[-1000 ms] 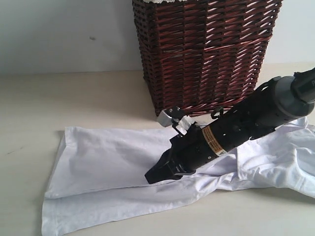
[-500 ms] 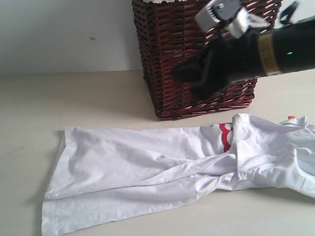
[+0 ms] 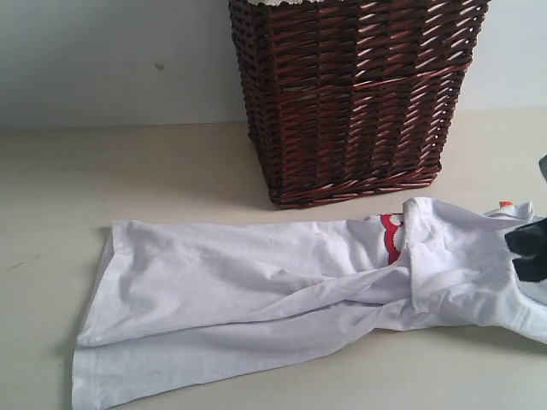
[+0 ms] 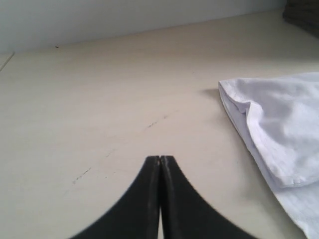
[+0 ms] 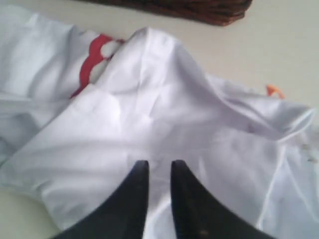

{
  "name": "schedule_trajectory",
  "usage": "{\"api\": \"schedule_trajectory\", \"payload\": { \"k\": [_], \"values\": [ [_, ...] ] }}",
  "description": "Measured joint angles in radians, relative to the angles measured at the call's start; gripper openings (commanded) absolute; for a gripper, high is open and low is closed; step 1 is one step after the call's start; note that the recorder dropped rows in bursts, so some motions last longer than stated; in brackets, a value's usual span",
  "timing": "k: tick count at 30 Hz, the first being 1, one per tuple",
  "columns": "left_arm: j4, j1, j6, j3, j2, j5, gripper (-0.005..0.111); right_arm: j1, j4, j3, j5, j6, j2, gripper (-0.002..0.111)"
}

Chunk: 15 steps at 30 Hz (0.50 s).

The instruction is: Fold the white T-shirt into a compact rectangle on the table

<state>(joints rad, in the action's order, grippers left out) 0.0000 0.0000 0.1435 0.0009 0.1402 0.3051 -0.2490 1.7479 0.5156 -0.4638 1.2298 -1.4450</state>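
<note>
Our right tool [image 5: 159, 163] hovers slightly released over the limp T-shirt [image 3: 239, 282] beside the basket [image 3: 350, 102]; left tool [image 4: 160, 158] clenched, empty; we'd pinch its hem [image 3: 94, 325].

A tall, dark brown wicker basket [image 3: 355, 94] with a rectangular body stands upright, its woven bands running in horizontal rows and its sides narrowing slightly toward the base. A strip of whitish lining [image 3: 282, 2] shows at its top rim. Behind it rises a plain pale grey wall [image 3: 102, 60] bearing one small dark speck [image 3: 159, 66].
</note>
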Motion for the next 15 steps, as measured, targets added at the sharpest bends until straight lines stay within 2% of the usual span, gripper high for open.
{"api": "schedule_trajectory", "payload": {
  "k": [1, 3, 4, 9, 15],
  "values": [
    [0.0, 0.0, 0.0, 0.0, 0.0, 0.0, 0.0, -0.002, 0.0, -0.009, -0.007, -0.006, -0.011, 0.07],
    [0.0, 0.0, 0.0, 0.0, 0.0, 0.0, 0.0, -0.002, -0.003, -0.015, -0.013, -0.014, -0.043, 0.096],
    [0.0, 0.0, 0.0, 0.0, 0.0, 0.0, 0.0, -0.002, -0.028, -0.016, -0.008, -0.016, -0.065, 0.105],
    [0.0, 0.0, 0.0, 0.0, 0.0, 0.0, 0.0, -0.003, -0.231, -0.016, 0.043, -0.022, -0.148, 0.104],
    [0.0, 0.0, 0.0, 0.0, 0.0, 0.0, 0.0, -0.01, -0.265, -0.016, 0.043, -0.009, -0.127, 0.104]
  ]
}}
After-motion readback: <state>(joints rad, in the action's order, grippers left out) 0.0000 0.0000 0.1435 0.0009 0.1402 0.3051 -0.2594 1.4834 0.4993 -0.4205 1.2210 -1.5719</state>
